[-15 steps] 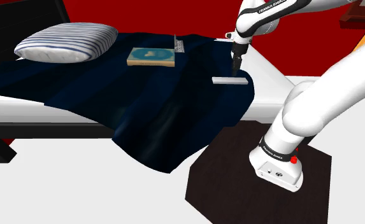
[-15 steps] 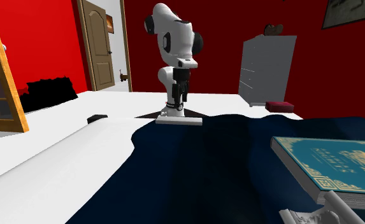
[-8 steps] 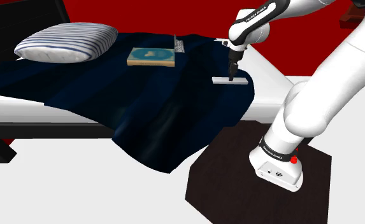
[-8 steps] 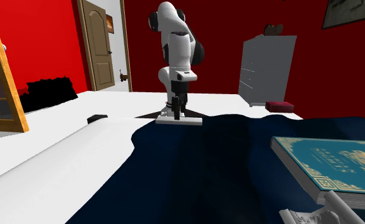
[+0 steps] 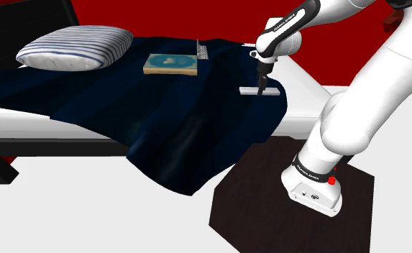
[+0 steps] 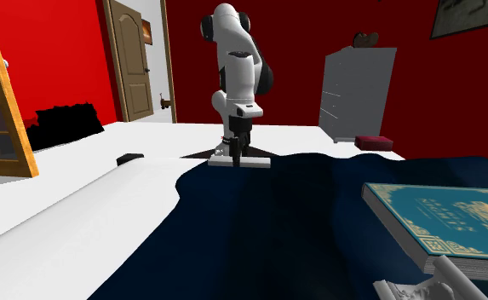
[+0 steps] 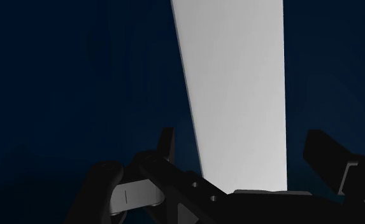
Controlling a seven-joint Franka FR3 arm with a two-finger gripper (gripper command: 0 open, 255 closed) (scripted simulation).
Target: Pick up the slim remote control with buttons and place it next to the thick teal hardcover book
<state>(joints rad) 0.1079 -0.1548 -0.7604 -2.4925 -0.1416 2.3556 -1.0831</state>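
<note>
Arm [image 5: 290,32] lowered since previous frame; my fingers [image 7: 167,147] spread, straddling grey remote [image 5: 259,91] on navy blanket [image 5: 161,108] near bed's edge. Risk I judge: off-centre closure pivots slim remote, grip lost.

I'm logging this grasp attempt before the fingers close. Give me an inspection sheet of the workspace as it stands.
Surface: bed under a dark navy blanket.
Job's things: plain light-grey remote near the blanket's edge; teal book lies apart from it.
Clutter: striped pillow; small grey object beside the book.
Grippers: black gripper open, fingers astride the remote, not touching it.
Cables: nothing seen.
Surroundings: red walls, wooden door, white dresser.
</note>
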